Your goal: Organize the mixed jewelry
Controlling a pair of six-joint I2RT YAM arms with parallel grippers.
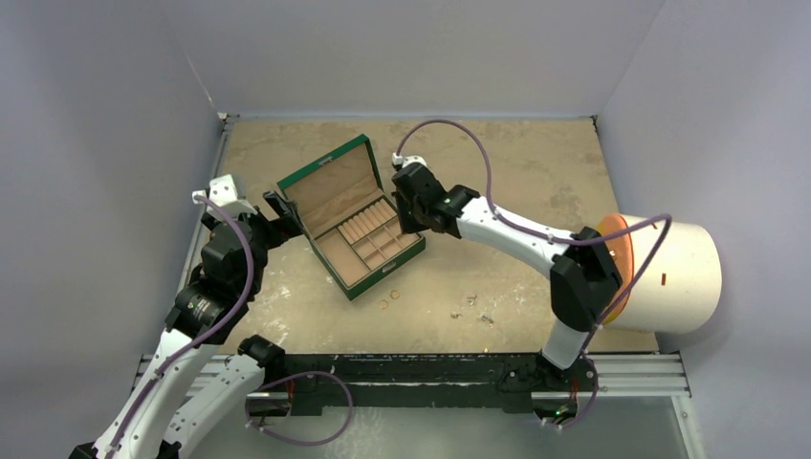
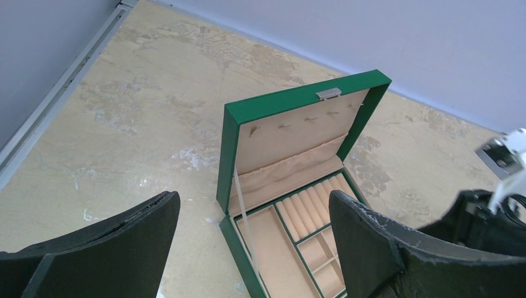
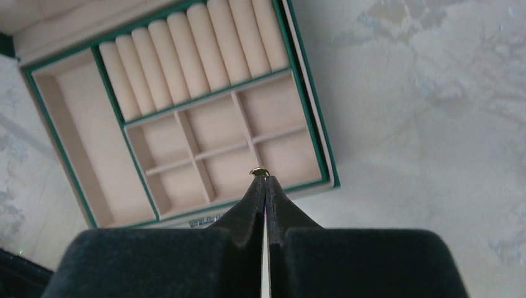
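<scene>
The right gripper has its jaws clenched on a tiny gold piece above the open green box; the left gripper, beside the box, has its jaws released.

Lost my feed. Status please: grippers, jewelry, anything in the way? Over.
Right gripper shut on tiny gold piece, over small compartments of the green jewelry box. Left gripper open, empty, beside box. Loose pieces on table. Nothing in the way.

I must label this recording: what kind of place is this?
Probably a robot test cell, not a home: plain grey walls enclose a worn tabletop; a left arm and right arm rise beside a metal rail.
</scene>
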